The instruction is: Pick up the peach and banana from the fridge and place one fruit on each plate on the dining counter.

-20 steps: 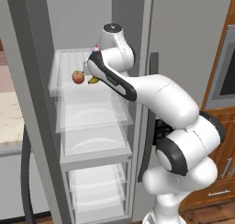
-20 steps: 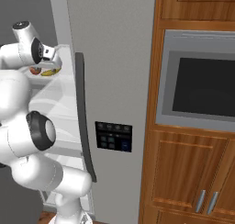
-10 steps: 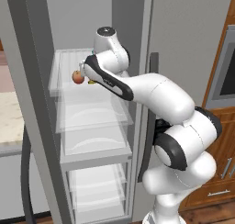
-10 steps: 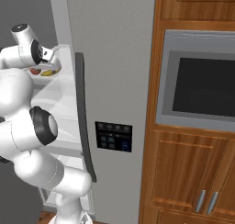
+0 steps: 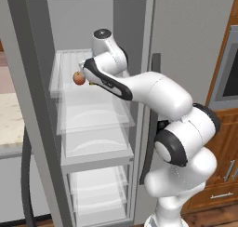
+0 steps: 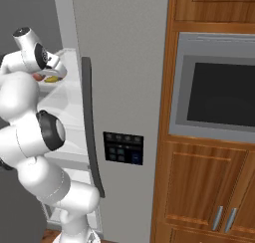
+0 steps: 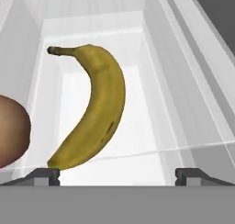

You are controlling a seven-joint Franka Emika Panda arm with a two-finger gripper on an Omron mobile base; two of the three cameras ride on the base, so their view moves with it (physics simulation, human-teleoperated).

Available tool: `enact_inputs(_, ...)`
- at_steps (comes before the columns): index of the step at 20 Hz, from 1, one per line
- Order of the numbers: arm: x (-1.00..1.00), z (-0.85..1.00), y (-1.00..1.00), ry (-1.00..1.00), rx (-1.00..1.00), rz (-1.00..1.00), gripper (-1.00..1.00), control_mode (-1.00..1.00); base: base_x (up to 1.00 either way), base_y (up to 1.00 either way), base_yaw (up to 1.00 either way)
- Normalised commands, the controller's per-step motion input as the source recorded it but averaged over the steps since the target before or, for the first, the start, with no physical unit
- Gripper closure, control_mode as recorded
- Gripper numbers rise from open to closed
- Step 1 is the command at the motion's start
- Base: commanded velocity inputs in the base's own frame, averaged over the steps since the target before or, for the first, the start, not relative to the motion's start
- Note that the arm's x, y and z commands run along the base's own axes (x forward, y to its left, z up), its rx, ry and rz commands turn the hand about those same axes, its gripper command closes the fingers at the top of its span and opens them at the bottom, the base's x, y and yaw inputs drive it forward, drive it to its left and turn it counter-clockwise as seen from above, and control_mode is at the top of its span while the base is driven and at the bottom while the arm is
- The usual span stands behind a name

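**End effector at upper fridge shelf, lining up on banana**

The white arm's two-finger end effector (image 7: 117,175) is spread wide, holding nothing, with both dark tips at the bottom of the hand view. It sits at the front edge of the upper clear glass shelf (image 5: 93,93) inside the tall grey-silver fridge (image 5: 186,30).

Step in hand, as I read it: reach in for the first fruit, probably the banana. To do it well, centre the open fingers across the banana's thick middle, not the thin stem end. Only its near tip sits between the fingertips now and it leans toward the left one, so shift left a little. Go in low over the glass, clear of the shelf's front lip. Avoid nudging the peach just beside it, as it could roll.

The curved yellow banana with a dark stem (image 7: 94,108) lies flat on the shelf, stem pointing to the back, near tip at the front edge. Skin is yellow with faint brown marks.

The small round orange-red peach (image 5: 79,78) rests on the same shelf near its front edge, just left of the banana; whether they touch I cannot tell.
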Motion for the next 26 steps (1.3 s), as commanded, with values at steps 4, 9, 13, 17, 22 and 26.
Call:
enact_inputs(4,0.25,-0.02,0.00,0.00,0.00,-0.08,-1.00,-1.00,0.00,0.00,0.00)
enact_inputs(9,0.26,-0.03,0.00,0.01,0.00,-0.06,-1.00,-1.00,0.00,0.00,0.00)
enact_inputs(13,0.25,-0.07,0.01,0.02,0.00,-0.04,-1.00,-1.00,0.00,0.00,0.00)
enact_inputs(17,0.22,-0.10,0.06,0.04,0.00,-0.03,-1.00,-1.00,0.00,0.00,0.00)
enact_inputs(22,0.18,-0.12,0.11,0.04,0.00,0.00,-1.00,-1.00,0.00,0.00,0.00)
enact_inputs(26,0.14,-0.16,0.12,0.05,0.00,0.00,-1.00,-1.00,0.00,0.00,0.00)
